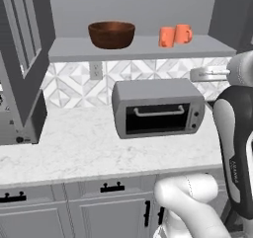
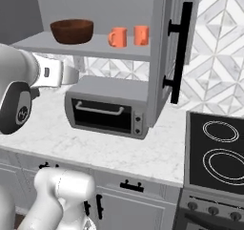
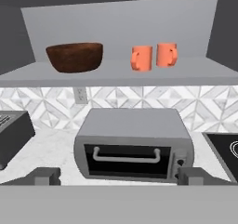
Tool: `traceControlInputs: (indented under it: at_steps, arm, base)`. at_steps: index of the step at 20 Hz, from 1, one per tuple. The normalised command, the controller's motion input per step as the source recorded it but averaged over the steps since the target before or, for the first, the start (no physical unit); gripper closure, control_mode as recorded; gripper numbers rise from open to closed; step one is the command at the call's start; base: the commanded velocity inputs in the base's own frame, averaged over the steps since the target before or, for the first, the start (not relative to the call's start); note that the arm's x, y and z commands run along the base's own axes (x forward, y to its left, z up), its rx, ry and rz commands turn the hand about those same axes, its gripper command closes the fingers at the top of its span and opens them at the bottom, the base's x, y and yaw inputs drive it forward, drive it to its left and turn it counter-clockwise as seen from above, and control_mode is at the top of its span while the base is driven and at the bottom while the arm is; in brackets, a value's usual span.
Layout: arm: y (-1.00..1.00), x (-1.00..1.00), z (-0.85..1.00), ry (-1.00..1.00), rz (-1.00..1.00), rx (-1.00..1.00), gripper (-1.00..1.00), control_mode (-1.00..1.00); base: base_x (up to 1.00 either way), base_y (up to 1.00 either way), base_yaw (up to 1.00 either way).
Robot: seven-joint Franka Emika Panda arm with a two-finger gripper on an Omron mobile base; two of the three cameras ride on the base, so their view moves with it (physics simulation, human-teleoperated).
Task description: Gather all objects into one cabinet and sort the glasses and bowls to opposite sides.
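Observation:
The grey wall cabinet stands open, its flat shelf (image 1: 143, 48) (image 2: 95, 45) (image 3: 121, 73) in plain sight. On the shelf's left side rests the wide dark brown bowl (image 1: 111, 34) (image 2: 72, 31) (image 3: 75, 56). Two small orange mugs (image 1: 168, 36) (image 2: 117, 37) (image 3: 142, 58) stand close together on the right side, the second mug (image 1: 183, 33) (image 2: 141, 35) (image 3: 167, 55) slightly further back. My gripper (image 1: 193, 75) (image 2: 76, 75) (image 3: 120, 176) hangs open in front of the cabinet, below shelf height and well short of it, with nothing between its fingers.
A grey toaster oven (image 1: 158, 107) (image 2: 107, 107) (image 3: 134, 144) sits on the white marble counter (image 1: 74, 148) under the shelf. The cabinet's right door (image 2: 162, 52) with its black bar handle (image 2: 181, 52) swings out. A black stove (image 2: 217, 148) lies to the right.

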Motion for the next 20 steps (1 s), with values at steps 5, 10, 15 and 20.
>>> traceControlInputs:
  at_steps: [5, 10, 15, 20]
  arm:
    - [0.0, 0.0, 0.0, 0.0, 0.0, 0.0, -1.0, 1.0]
    - [0.0, 0.0, 0.0, 0.0, 0.0, 0.0, -1.0, 1.0]
    - [0.0, 0.0, 0.0, 0.0, 0.0, 0.0, -1.0, 1.0]
    - [0.0, 0.0, 0.0, 0.0, 0.0, 0.0, -1.0, 1.0]
  base:
    - [-0.46, 0.15, 0.45]
    - [-0.91, 0.2, 0.18]
    - [-0.64, 0.41, 0.01]
    - [-0.36, 0.46, 0.29]
